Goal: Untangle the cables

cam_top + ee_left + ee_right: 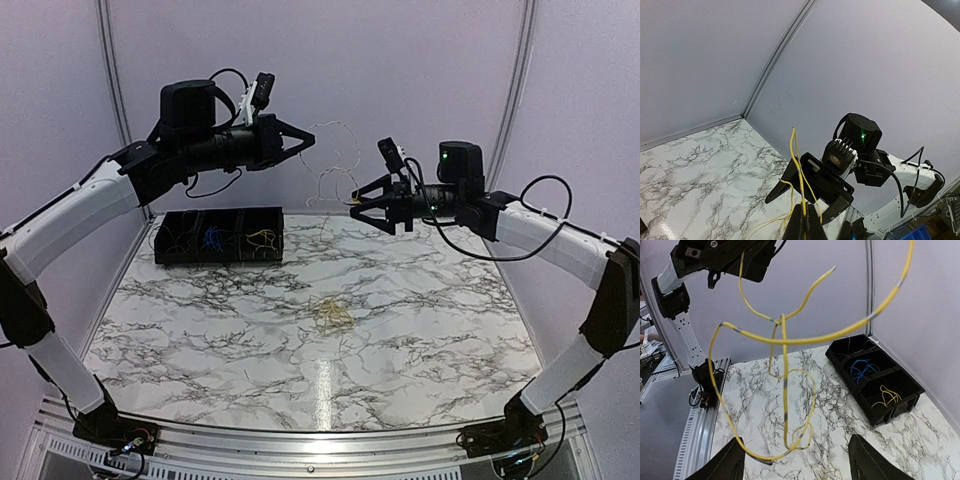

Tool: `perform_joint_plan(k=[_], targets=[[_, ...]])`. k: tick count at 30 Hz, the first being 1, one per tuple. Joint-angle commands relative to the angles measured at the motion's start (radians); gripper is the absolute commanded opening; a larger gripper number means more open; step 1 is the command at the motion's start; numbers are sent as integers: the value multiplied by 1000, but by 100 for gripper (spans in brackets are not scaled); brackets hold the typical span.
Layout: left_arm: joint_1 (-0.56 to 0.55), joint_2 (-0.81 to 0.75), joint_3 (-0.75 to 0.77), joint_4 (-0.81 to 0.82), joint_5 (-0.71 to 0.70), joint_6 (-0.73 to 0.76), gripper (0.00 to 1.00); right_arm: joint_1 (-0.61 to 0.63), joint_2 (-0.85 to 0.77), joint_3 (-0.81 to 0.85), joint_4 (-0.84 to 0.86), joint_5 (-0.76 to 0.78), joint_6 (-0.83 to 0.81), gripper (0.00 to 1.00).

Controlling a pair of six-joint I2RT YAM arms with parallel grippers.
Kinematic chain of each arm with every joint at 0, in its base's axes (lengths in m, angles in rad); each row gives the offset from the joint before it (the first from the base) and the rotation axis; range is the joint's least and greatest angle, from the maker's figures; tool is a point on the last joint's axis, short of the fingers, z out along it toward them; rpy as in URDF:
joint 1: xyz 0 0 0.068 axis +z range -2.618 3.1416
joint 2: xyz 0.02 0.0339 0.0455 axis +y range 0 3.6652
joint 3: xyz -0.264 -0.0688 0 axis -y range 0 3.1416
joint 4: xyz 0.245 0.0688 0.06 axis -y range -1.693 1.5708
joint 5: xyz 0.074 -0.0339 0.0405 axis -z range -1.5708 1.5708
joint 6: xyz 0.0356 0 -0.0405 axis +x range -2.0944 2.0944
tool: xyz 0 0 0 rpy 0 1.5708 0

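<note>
Left gripper, above the tray's right end, pinches my yellow cables aloft so loops dangle free; right gripper, farther right of the tray, waits spread.

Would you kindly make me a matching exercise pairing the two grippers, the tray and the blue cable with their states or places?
Things:
1. left gripper
2. right gripper
3. tray
4. blue cable

States or places:
a. open
b. back left of the table
c. shut on a yellow cable
d. middle compartment of the tray

Pairs: 1-c, 2-a, 3-b, 4-d.
</note>
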Motion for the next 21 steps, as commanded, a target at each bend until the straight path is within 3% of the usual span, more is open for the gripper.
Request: perform_joint_plan(k=[1, 13, 21], targets=[[2, -18, -10, 45, 17, 1, 0, 3, -19, 40, -84, -38, -86, 72], [0, 2, -7, 60, 50, 0, 0, 1, -28, 64, -38, -8, -7, 73], [0, 20, -3, 74, 83, -16, 0, 1, -9, 70, 20, 20, 53, 60]])
